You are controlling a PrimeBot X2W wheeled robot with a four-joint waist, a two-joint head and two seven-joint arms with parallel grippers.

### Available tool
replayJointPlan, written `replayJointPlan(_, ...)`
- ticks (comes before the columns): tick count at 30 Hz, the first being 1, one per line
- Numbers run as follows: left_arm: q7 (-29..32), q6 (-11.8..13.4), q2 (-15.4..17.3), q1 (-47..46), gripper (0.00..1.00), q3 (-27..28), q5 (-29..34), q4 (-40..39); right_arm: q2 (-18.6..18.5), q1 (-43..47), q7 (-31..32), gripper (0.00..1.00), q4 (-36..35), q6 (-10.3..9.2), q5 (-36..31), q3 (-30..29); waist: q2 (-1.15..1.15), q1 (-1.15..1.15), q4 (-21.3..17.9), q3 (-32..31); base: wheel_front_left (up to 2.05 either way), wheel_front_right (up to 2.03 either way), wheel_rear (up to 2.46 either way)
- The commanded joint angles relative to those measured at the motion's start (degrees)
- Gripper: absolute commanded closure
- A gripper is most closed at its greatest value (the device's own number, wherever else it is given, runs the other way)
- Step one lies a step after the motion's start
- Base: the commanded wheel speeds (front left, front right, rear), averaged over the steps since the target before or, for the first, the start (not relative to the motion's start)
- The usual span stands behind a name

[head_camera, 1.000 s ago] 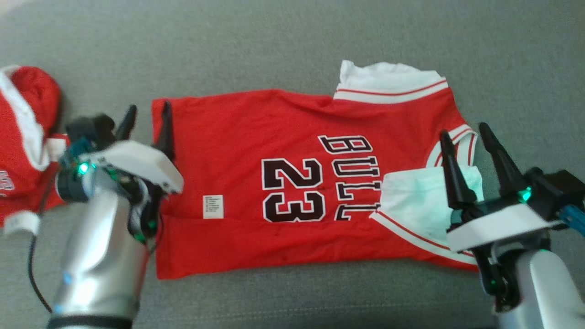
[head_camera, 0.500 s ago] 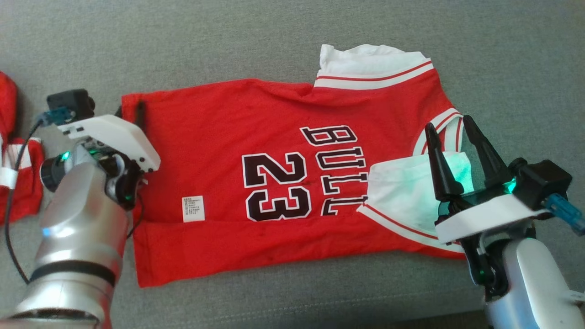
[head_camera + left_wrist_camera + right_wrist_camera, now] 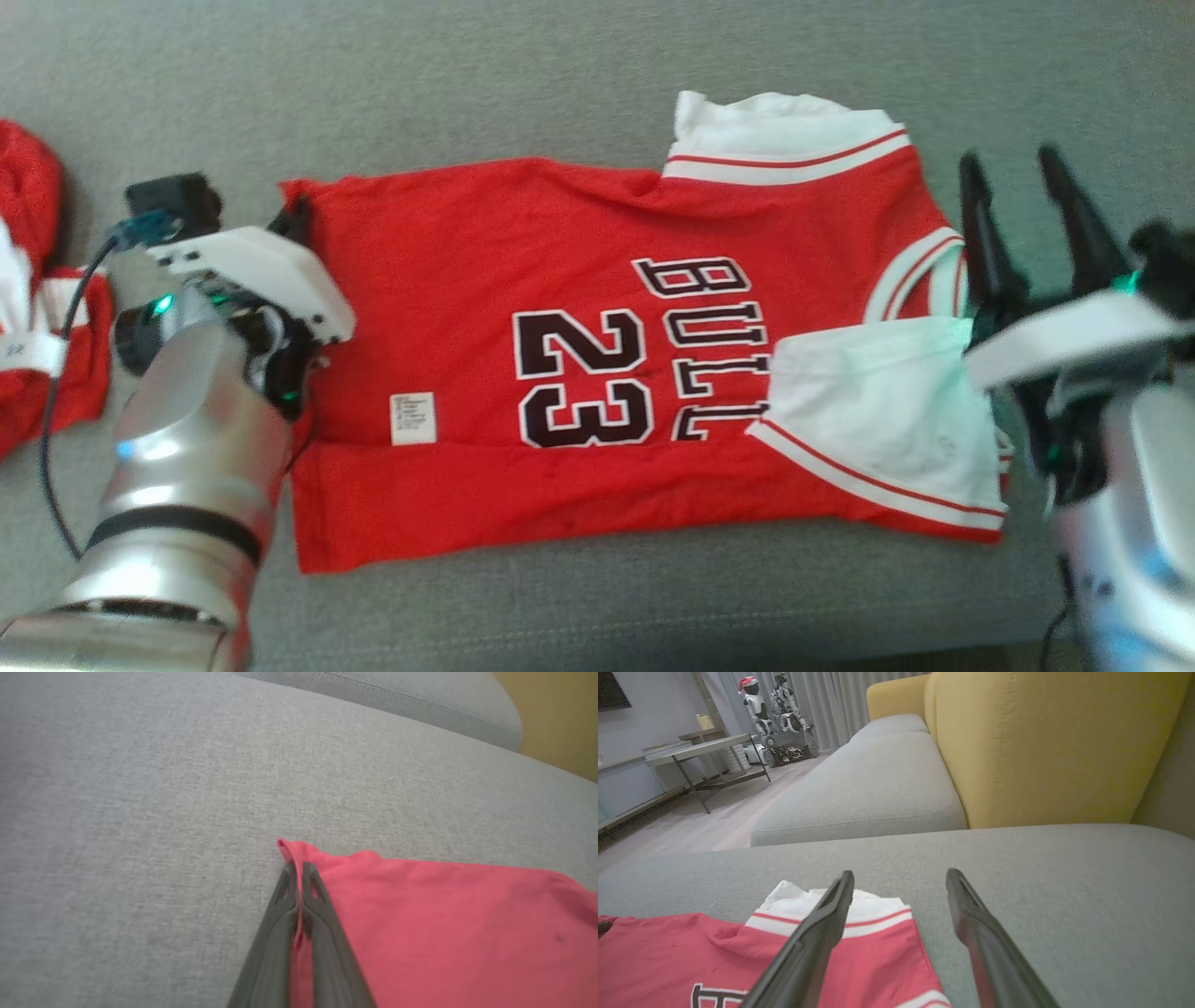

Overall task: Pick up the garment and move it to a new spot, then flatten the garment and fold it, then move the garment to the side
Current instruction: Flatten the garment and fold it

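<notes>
The left gripper [image 3: 298,870] is at the far hem corner of the garment [image 3: 579,308], its jaws pressed together and pinching the red cloth there. The garment, a red jersey with the number 23, lies spread on the grey sofa cushion [image 3: 560,65], hem end to the left and white-trimmed neck end to the right. Just beside the garment's neck end the right gripper [image 3: 900,877] hangs with jaws spread, holding nothing. Left of the garment, apart from it, lies another red-and-white cloth [image 3: 28,280]. Beyond the garment rises a yellow backrest [image 3: 1041,742].
</notes>
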Motion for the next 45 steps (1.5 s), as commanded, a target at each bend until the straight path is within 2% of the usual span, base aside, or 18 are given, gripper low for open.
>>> replayJointPlan(1,-1.0,-0.5,0.9,-3.0,1.0,0.5,0.7,-0.7,-1.9,-4.2,0.3,0.0,0.4,-0.05,0.8,1.9,0.0,0.0,1.4,0.7,0.0,0.0,0.0)
replayJointPlan(4,-1.9,-0.7,-0.4,-4.3,1.0,-0.6,0.8,-0.2,-3.9,-9.4,0.5,0.0,6.1,-0.05,2.4,3.9,0.0,0.0,3.3,1.4,0.0,0.0,0.0)
replayJointPlan(13,-3.8,-1.2,-3.0,-7.3,1.0,-4.3,0.1,0.3,-6.9,-23.8,3.0,0.0,26.8,-0.05,6.1,11.6,0.0,0.0,7.9,3.5,0.0,0.0,0.0)
replayJointPlan(16,-4.2,-1.2,-3.1,-7.5,1.0,-5.2,-0.4,0.3,-7.3,-26.3,4.1,0.0,30.8,-0.05,6.8,13.7,0.0,0.0,8.4,3.7,0.0,0.0,0.0)
replayJointPlan(20,-4.6,-1.3,-3.3,-7.7,1.0,-7.0,-1.6,0.0,-7.8,-30.1,8.2,0.0,37.8,-0.05,8.7,17.6,0.0,0.0,8.9,4.0,0.0,0.0,0.0)
replayJointPlan(24,-4.5,-1.3,-3.3,-7.3,1.0,-9.6,-4.1,-1.3,-8.1,-32.4,13.2,0.0,41.8,-0.05,11.6,22.0,0.0,0.0,9.1,4.2,0.0,0.0,0.0)
replayJointPlan(25,-4.5,-1.3,-3.3,-7.2,1.0,-10.1,-4.7,-1.5,-8.3,-32.8,13.9,0.13,42.2,-0.05,12.3,22.9,0.0,0.0,9.1,4.2,0.0,0.0,0.0)
replayJointPlan(26,-4.5,-1.3,-3.3,-7.2,1.0,-10.5,-5.1,-1.5,-8.4,-33.1,14.3,0.6,42.4,-0.05,13.1,23.7,0.0,0.0,9.1,4.2,0.0,0.0,0.0)
replayJointPlan(27,-4.6,-1.3,-3.3,-7.3,1.0,-10.9,-5.5,-1.5,-8.7,-33.4,14.4,1.0,42.5,-0.05,13.9,24.4,0.0,0.0,9.1,4.2,0.0,0.0,0.0)
replayJointPlan(38,-6.9,-0.9,-2.5,-8.3,1.0,-10.4,-7.1,-1.9,-11.7,-36.0,3.6,1.0,39.8,-0.05,19.0,27.3,0.0,0.0,8.0,3.4,0.0,0.0,0.0)
replayJointPlan(45,-7.1,-0.1,-0.4,-6.0,1.0,-7.8,-6.5,-8.1,-13.7,-35.2,-0.8,1.0,36.2,-0.05,21.3,28.6,0.0,0.0,7.1,2.4,0.0,0.0,0.0)
